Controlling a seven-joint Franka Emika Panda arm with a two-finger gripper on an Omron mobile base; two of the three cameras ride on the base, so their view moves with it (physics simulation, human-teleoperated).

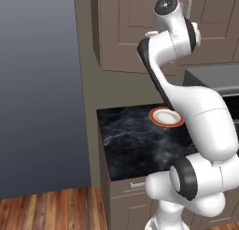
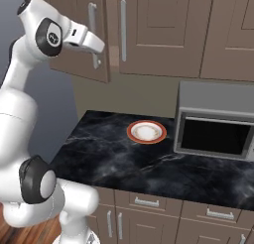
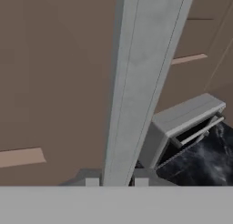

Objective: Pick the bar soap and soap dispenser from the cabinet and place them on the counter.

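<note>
The pincer [image 2: 97,53] is clamped narrow on the silver bar handle [image 3: 141,82] of the cabinet [image 2: 163,30] door, high above the desk [image 2: 99,153]. A plate [image 2: 146,132] sits near the desk's back edge, beside the microwave [image 2: 216,121].

The brown wooden panelled wall cabinet [image 2: 163,30] at the top of the frame looks matt, its long silver bar handle [image 3: 141,82] brushed metal. The black marble-patterned desk [image 2: 114,153] shines faintly. The grey microwave [image 2: 216,119] looks matt; the orange-rimmed white plate [image 2: 147,132] smooth.
</note>
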